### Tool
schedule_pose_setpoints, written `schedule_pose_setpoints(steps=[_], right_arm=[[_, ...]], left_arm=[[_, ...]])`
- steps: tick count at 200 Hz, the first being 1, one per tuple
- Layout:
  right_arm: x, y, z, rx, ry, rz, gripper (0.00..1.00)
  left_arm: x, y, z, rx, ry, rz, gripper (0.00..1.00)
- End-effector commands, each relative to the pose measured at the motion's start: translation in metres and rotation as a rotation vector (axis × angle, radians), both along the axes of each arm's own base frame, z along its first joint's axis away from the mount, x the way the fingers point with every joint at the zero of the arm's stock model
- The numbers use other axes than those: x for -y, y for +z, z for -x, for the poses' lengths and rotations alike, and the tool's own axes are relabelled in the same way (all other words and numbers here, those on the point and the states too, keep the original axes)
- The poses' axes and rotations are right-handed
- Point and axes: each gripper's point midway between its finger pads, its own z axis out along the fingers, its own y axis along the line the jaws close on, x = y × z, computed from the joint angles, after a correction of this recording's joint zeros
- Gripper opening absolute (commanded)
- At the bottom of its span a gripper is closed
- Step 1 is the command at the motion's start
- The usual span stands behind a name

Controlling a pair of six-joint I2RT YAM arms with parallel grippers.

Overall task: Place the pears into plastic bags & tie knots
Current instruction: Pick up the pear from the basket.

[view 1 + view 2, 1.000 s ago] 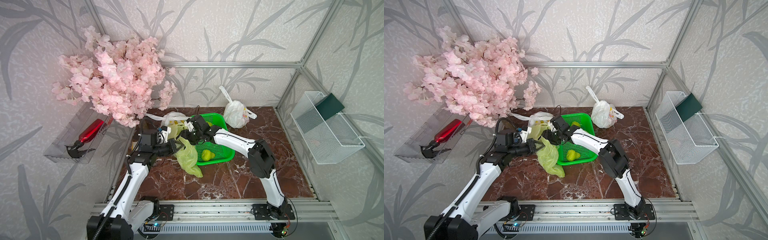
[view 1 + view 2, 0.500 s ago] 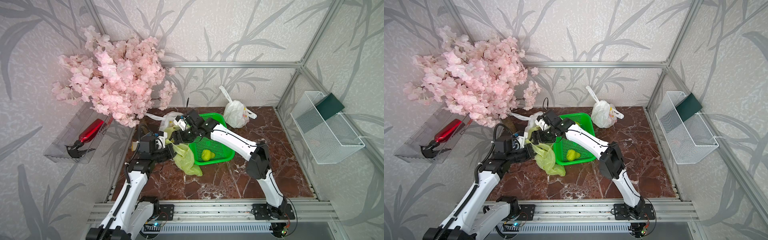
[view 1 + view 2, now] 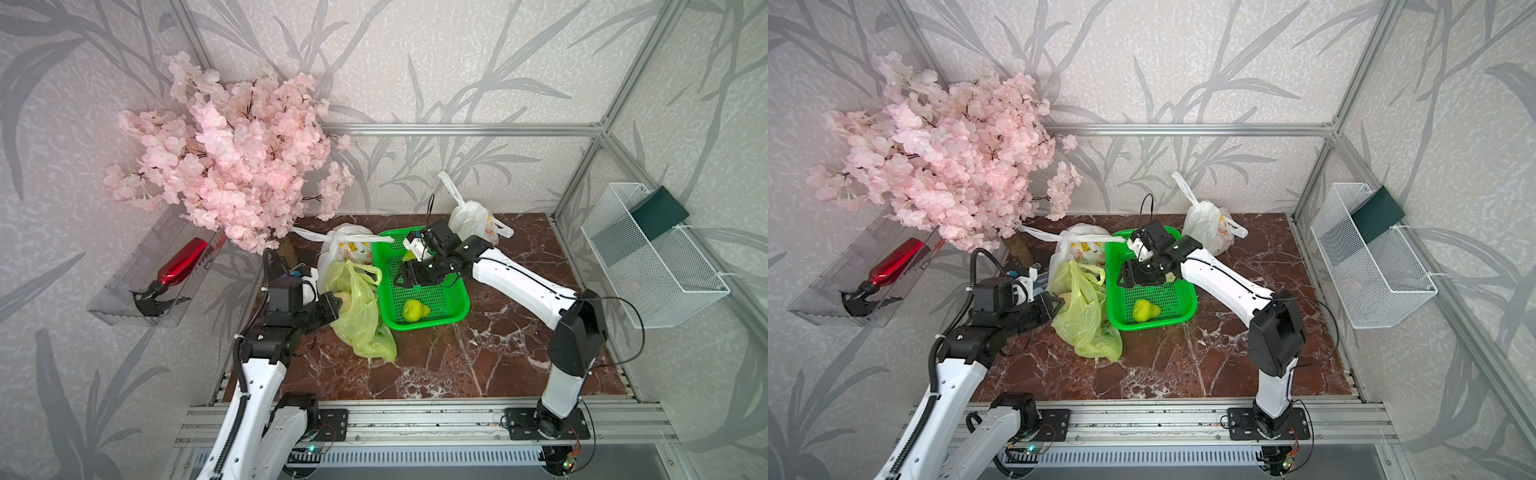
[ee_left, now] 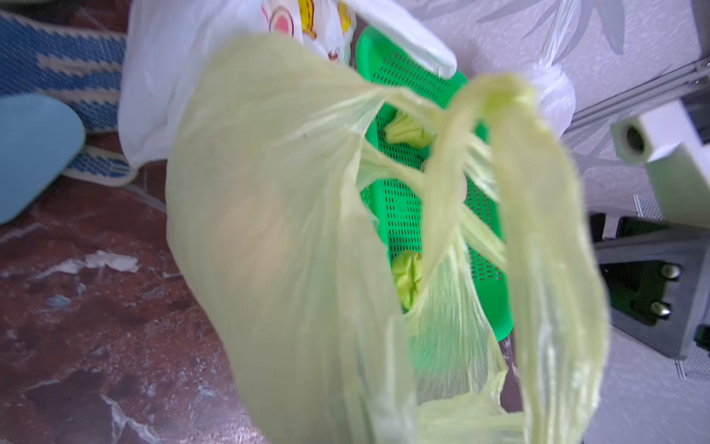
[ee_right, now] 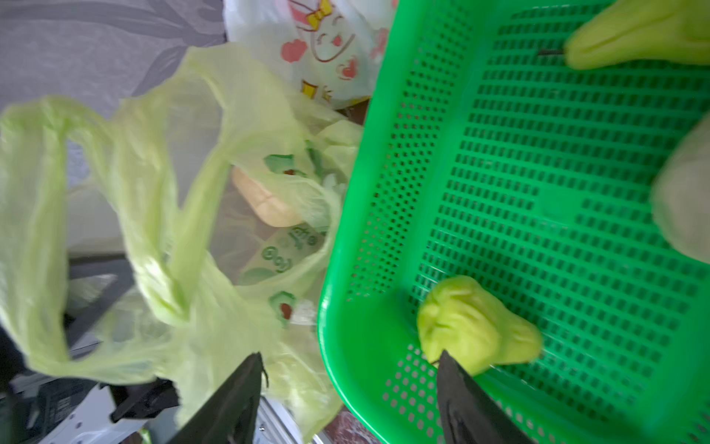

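Left gripper [image 3: 333, 304] is clamped on the flimsy yellow-green bag [image 3: 360, 309] beside the green basket [image 3: 460, 308], while the right gripper [image 5: 347, 359] hangs with jaws apart near the basket's light, bumpy green pear [image 5: 474, 330], probably best grasped across its belly

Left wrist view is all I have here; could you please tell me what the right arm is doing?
Observer: The right gripper hangs over the green basket, jaws open, holding nothing.
Operator: Thank you. Is anything inside the yellow-green bag?
Observer: Yes, the right wrist view shows a cream pear inside it.
Operator: And what holds the bag up?
Observer: The left gripper, jaws shut on its rim, seen in both top views.
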Motion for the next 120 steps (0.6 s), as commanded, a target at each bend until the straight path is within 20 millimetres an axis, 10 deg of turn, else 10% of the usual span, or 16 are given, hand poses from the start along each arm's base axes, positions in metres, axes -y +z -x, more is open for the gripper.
schedule_pose_setpoints(steps=[1, 40, 81, 120], right_arm=[[0.044, -0.042, 0.0, 0.038, -0.029, 0.258, 0.73], [0.019, -0.08, 0.018, -0.011, 0.031, 0.306, 0.81], [0.026, -0.131, 0.011, -0.003, 0.068, 0.519, 0.82], [0.03, -0.139, -0.003, 0.073, 0.072, 0.585, 0.66]], left_arm=[[-0.009, 0.003, -0.002, 0.016, 0.021, -0.054, 0.0], [0.022, 0.013, -0.003, 0.099, -0.136, 0.065, 0.0], [0.013, 0.007, 0.008, 0.069, -0.137, -0.028, 0.0], [0.019, -0.01, 0.014, 0.048, -0.2, -0.034, 0.0]])
